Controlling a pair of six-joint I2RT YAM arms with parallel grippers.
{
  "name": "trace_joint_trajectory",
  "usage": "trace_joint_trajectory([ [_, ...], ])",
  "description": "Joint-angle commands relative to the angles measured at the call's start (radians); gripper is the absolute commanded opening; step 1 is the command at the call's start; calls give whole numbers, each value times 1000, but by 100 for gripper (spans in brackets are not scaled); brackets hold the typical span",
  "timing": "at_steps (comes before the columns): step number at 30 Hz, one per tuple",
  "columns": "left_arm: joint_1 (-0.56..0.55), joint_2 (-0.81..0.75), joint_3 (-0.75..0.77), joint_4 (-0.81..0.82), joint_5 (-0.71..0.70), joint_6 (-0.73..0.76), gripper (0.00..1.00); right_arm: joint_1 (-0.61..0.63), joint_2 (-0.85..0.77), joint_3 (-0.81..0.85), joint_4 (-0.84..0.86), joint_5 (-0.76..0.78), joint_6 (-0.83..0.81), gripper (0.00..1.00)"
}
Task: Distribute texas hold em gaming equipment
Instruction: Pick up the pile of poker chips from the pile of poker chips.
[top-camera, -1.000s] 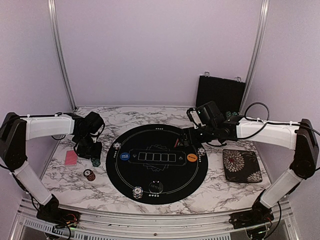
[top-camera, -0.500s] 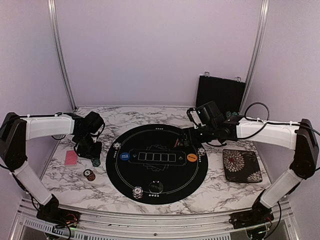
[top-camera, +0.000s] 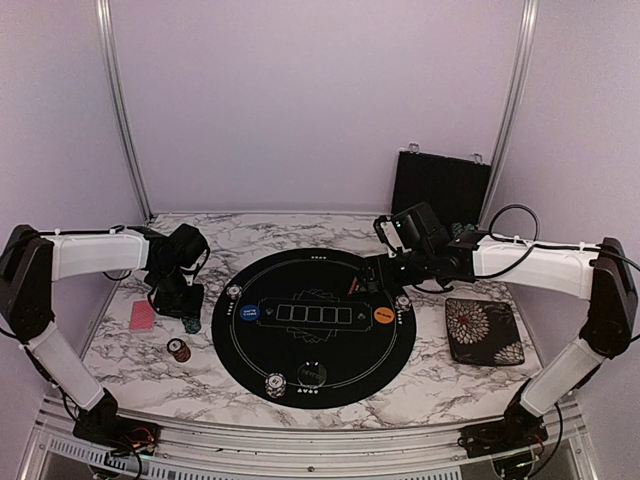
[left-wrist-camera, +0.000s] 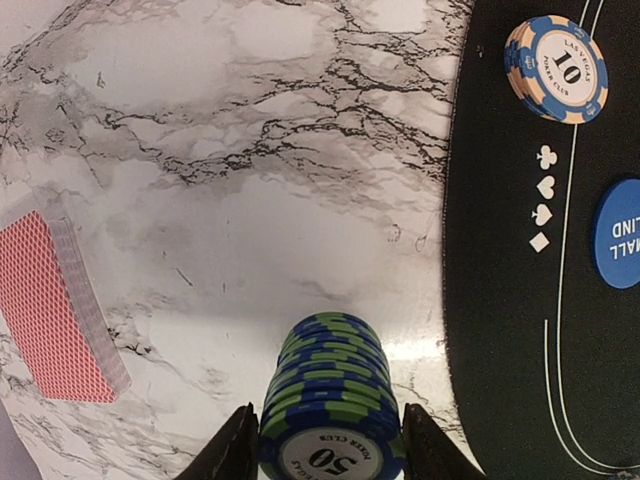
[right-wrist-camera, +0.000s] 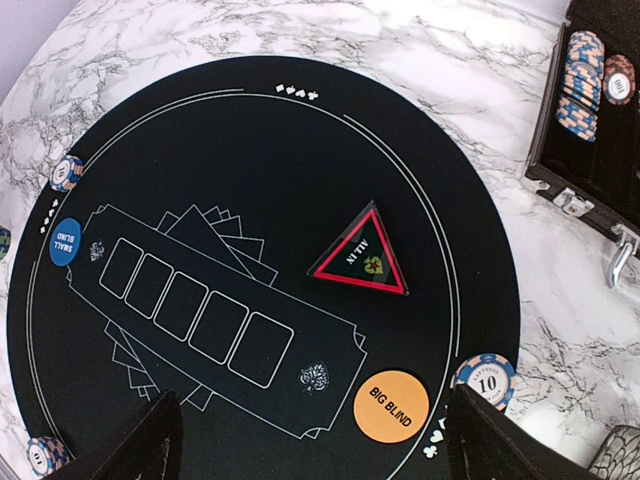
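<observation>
My left pincer (left-wrist-camera: 328, 428) grips the green stack (left-wrist-camera: 330, 365), one finger against each side. The stack stands on the counter (left-wrist-camera: 250, 120) just off the left edge of the mat (left-wrist-camera: 500, 300). The cards (left-wrist-camera: 50, 305) lie red backs up on the counter, farther left of the mat and apart from that stack. The red stack (top-camera: 179, 350) stands off the mat's near-left edge. My right pincer (right-wrist-camera: 310, 410) hangs wide open over the far-right part of the mat, with nothing between its fingers. On the mat, the blue button (right-wrist-camera: 64, 243) lies at the left side, the orange button (right-wrist-camera: 391, 406) at the right and the black button (top-camera: 312, 374) by the near edge. Near the mat's rim sit a left chip pile (left-wrist-camera: 557, 68), a right chip pile (right-wrist-camera: 485, 380) and a near chip pile (top-camera: 275, 385). The triangle (right-wrist-camera: 360, 258) lies inside the mat, toward its far right. The case (right-wrist-camera: 590, 110) stands open beyond the mat's far-right edge with chips in it. The pad (top-camera: 480, 330) lies on the counter right of the mat.
</observation>
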Motion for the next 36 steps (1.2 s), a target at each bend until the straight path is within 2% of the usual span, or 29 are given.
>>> trace_joint_trajectory([
  [1,7,8,-11,5,1,12,50,8,5,18,11,14,9,88],
  [36,7,1,-13,16,-4,24,40,9,-2,14,10,14,15,88],
])
